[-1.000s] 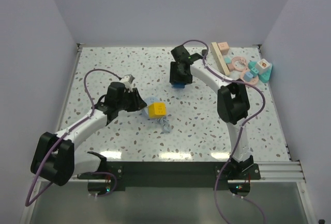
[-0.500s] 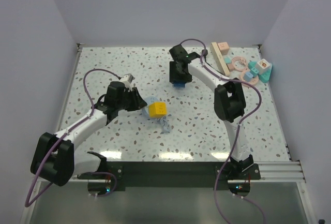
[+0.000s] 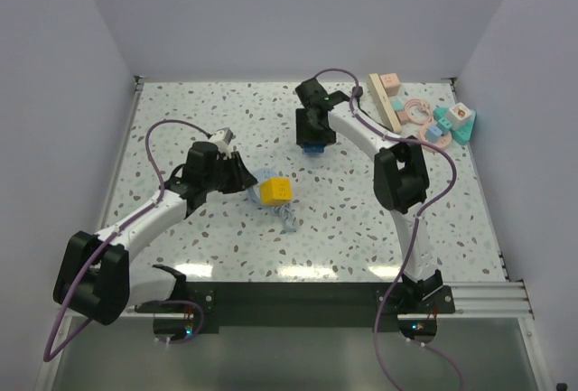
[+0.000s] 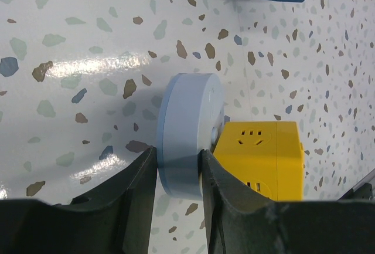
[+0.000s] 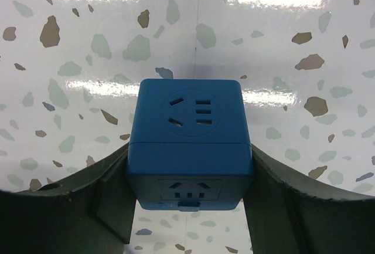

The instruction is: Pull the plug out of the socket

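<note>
Speckled white tabletop [image 3: 343,228] carries the socket [image 4: 188,139], a pale blue round disc against the side of the yellow cube plug [image 4: 261,160] at mid-table; only the left wrist view shows the left gripper [image 4: 177,169] clamped on its rim. Farther back the right gripper [image 5: 188,192] pinches a blue cube plug [image 5: 188,131], toy blocks [image 3: 450,125] lying in the far right corner.

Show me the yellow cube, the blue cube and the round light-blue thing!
yellow cube [image 4: 261,157]: left wrist view, on its top face, below the holes.
blue cube [image 5: 188,128]: right wrist view, on its top face, just under the holes.
round light-blue thing [image 4: 186,134]: left wrist view, on its curved side wall.
</note>
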